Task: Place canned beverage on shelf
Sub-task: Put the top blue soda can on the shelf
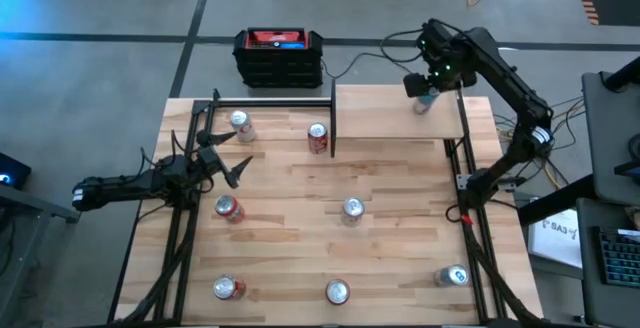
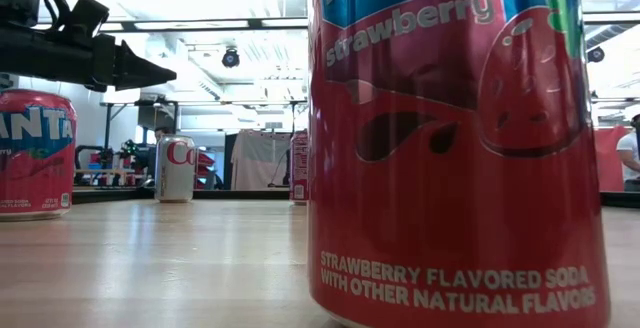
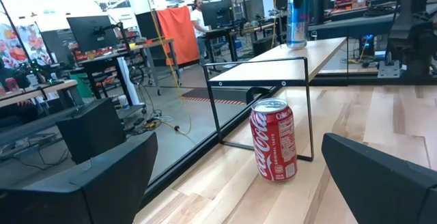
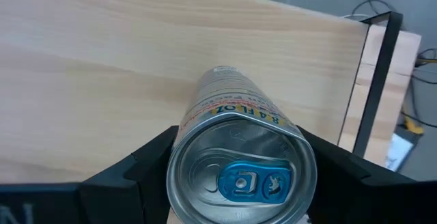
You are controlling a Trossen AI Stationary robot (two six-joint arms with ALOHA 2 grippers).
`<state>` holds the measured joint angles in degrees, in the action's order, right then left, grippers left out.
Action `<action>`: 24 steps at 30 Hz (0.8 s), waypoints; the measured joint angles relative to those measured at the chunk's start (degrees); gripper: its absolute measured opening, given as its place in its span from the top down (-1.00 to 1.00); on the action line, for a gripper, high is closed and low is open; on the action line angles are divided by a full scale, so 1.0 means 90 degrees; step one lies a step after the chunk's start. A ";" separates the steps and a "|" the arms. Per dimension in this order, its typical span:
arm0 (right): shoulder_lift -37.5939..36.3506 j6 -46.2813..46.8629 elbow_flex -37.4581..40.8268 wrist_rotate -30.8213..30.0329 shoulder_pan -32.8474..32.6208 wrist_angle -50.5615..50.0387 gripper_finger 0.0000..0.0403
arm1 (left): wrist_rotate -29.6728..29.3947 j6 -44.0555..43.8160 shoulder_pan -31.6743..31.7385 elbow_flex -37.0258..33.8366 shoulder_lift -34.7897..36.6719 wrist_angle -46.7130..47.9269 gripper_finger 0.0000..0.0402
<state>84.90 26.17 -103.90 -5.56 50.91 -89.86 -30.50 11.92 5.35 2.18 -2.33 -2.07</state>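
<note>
Strawberry soda can (image 2: 455, 148): in the low view we see it closest of all, filling the right half of the frame, upright on the tabletop (image 1: 400, 183).
Bottom row: in the high view we count three cans near the lower edge, one at lower left (image 1: 226, 288), one at lower centre (image 1: 337, 292), one at lower right (image 1: 452, 277).
Middle of the frame: two more cans stand here, a red one (image 1: 229, 208) left of centre and a silver-topped one (image 1: 352, 209) just right of centre.
Left gripper (image 1: 228, 156): we find it at centre left, fingers spread wide, holding nothing, near a can (image 1: 240, 125) at the upper left of the table.
Cola can (image 3: 274, 139): it stands upright just beside the black post of the shelf (image 1: 395, 113).
Right gripper (image 1: 427, 86): at upper right, over the shelf; we see its fingers (image 4: 130, 173) closed on the sides of the canned beverage (image 4: 240, 162).
Canned beverage: upright, its base on the shelf board, toward the board's right part.
Black-and-red box (image 1: 278, 56): on the floor beyond the table's top edge.
</note>
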 joint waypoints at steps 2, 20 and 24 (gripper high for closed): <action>0.0026 -0.0027 -0.0032 0.0227 0.0064 -0.0022 -0.16 | 0.0000 0.0000 0.0002 0.0001 0.0000 -0.0002 -0.99; 0.0080 -0.0365 0.0015 0.0286 0.0098 -0.0012 -0.60 | 0.0000 0.0001 0.0001 0.0000 0.0000 -0.0001 -0.99; 0.0077 -0.0215 0.0031 0.0321 0.0055 -0.0005 -0.82 | 0.0000 0.0001 0.0002 0.0002 0.0000 -0.0001 -0.99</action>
<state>85.59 24.24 -103.61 -2.67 51.40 -89.90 -30.50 11.93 5.36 2.19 -2.33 -2.07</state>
